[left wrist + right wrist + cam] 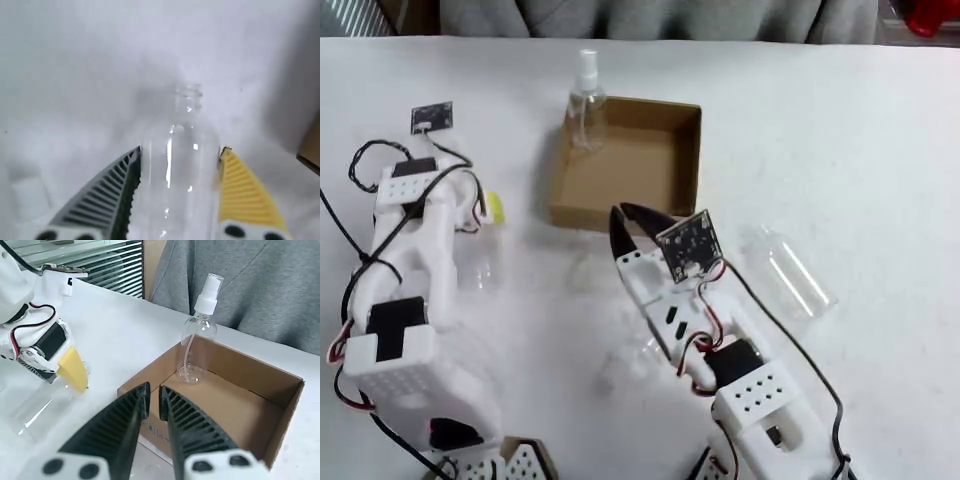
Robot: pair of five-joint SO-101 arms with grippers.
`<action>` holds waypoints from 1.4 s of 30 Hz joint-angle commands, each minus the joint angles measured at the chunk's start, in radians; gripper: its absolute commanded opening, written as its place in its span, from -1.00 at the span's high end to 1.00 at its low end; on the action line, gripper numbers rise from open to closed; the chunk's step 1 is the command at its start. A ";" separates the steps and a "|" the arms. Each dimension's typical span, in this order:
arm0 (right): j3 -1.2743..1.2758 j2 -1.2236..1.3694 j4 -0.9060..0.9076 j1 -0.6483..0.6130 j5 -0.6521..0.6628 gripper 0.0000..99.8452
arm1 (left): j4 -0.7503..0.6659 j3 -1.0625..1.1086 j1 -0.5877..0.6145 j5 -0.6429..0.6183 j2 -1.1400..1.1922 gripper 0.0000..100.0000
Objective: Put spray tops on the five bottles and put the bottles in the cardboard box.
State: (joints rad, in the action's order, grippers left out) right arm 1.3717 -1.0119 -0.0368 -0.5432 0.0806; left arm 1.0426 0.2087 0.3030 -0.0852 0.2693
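At the middle of the counter (840, 120) sits the cardboard box (580, 215), open at the top. One capped bottle (586, 105) stands upright in it, in the far left corner as the high view has it, its long axis vertical and its white spray top uppermost. A thin tube runs down inside the clear body. The bare brown floor makes up the rest of the box.

Left of the box, the left gripper (181, 150) is clamped on an open bottle (177, 170) that has no spray top. The grey finger presses one side of the clear body and the yellow finger (245, 190) the other. The bottle's long axis runs along the fingers, and its threaded open neck points away from the wrist. It looks to be low over the counter or lying on it, though the clear plastic makes that hard to judge.

Just in front of the box's near wall, the right gripper (154, 392) holds nothing. Its black fingers are drawn almost together with only a slit between them, and the tips point toward the box.

Right of that arm, a lying bottle (790, 268) rests on its side on the counter, well apart from the box. Its long axis runs diagonally, and I cannot tell which end is the neck.
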 commanded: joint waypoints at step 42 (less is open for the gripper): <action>-0.015 -0.005 0.001 -0.004 0.012 0.97 | 0.453 -0.595 -0.022 -0.051 0.351 0.93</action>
State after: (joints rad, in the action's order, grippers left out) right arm 1.3717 -1.0119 -0.0368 -0.5432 0.0806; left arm 1.5090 -0.3360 0.3046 -0.1373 0.6268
